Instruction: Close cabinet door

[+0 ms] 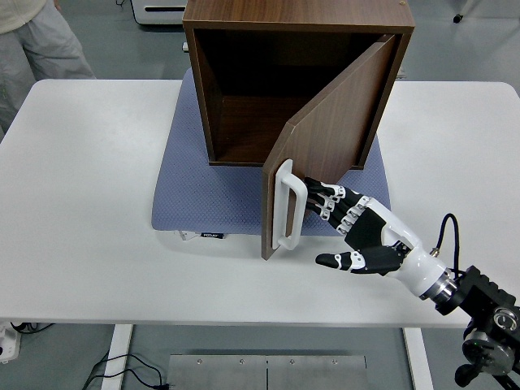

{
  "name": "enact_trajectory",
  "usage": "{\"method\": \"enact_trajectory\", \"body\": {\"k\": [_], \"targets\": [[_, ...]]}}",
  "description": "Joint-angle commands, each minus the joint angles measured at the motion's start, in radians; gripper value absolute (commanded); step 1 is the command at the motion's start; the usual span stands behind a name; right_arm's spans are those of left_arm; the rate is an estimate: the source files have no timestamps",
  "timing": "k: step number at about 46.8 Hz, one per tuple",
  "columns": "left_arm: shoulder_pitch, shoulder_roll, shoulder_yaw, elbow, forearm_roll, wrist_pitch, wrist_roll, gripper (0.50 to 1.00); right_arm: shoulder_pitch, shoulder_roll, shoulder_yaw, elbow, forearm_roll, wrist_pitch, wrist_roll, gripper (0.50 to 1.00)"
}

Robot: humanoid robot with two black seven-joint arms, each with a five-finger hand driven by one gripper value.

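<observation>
A dark brown wooden cabinet (244,24) stands on a blue-grey mat at the back middle of the table. Its door (329,134), hinged on the right, hangs about half open and slants toward the front left. A white handle (286,207) sits on the door's outer face near its free edge. My right hand (348,226) comes in from the lower right, fingers stretched flat against the door's outer face just right of the handle, thumb held below and apart. It holds nothing. The left arm is out of view.
The blue-grey mat (211,195) spreads out in front of the cabinet on the white table (89,179). A person (41,36) in light trousers stands at the top left corner, beyond the table's far edge.
</observation>
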Motion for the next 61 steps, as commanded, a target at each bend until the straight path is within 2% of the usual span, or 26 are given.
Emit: {"method": "enact_trajectory", "body": {"k": [1,12,22,30,43,56,61], "targets": [[0.000,0.000,0.000,0.000,0.000,0.000,0.000,1.000,0.020,0.016,-0.021,-0.016,0.000,0.000,-0.001,1.000],[0.000,0.000,0.000,0.000,0.000,0.000,0.000,1.000,0.082,0.050,-0.082,-0.068,0.002,0.000,-0.002,1.000],[0.000,0.000,0.000,0.000,0.000,0.000,0.000,1.000,0.143,0.093,-0.085,-0.131,0.009,-0.005,-0.004,1.000],[0.000,0.000,0.000,0.000,0.000,0.000,0.000,1.000,0.203,0.098,-0.090,-0.168,0.038,-0.009,-0.005,1.000],[0.000,0.000,0.000,0.000,0.000,0.000,0.000,1.000,0.243,0.102,-0.117,-0.188,0.040,-0.009,-0.008,1.000],[0.000,0.000,0.000,0.000,0.000,0.000,0.000,1.000,0.300,0.147,-0.140,-0.240,0.040,-0.018,-0.008,1.000],[0.000,0.000,0.000,0.000,0.000,0.000,0.000,1.000,0.323,0.154,-0.140,-0.266,0.042,-0.041,-0.014,1.000]]}}
